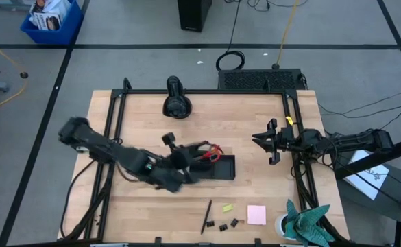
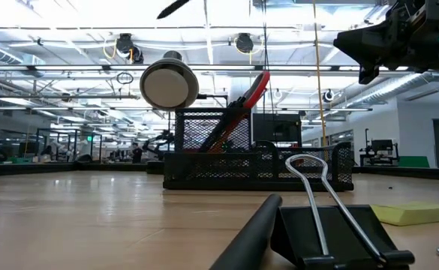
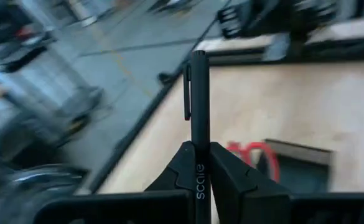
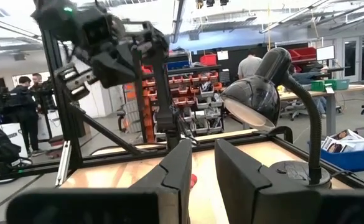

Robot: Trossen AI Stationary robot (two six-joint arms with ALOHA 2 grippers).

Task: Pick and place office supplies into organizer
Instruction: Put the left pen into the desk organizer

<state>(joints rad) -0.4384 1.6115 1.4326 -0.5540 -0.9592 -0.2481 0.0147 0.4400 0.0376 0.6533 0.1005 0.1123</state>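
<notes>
My left gripper hovers just left of the organizer, shut on a black pen. The organizer is a black mesh tray; red-handled scissors and orange pencils stand in it, leaning on its wall. A second black pen, a yellow-green piece, binder clips and a pink sticky pad lie flat near the near edge. My right gripper is open, held high over the table's right side, touching nothing. My left gripper pinches the black pen's barrel between its two fingers. The pen runs along the fingers and sticks out past their tips, its clip end pointing away. It is lifted clear of the table, over the wood beside the organizer.
A black desk lamp stands by the far edge. A teal-green plant in a white pot sits at the near right corner. A black metal frame rims the table. A big binder clip lies close to the low camera. People stand in the room beyond.
</notes>
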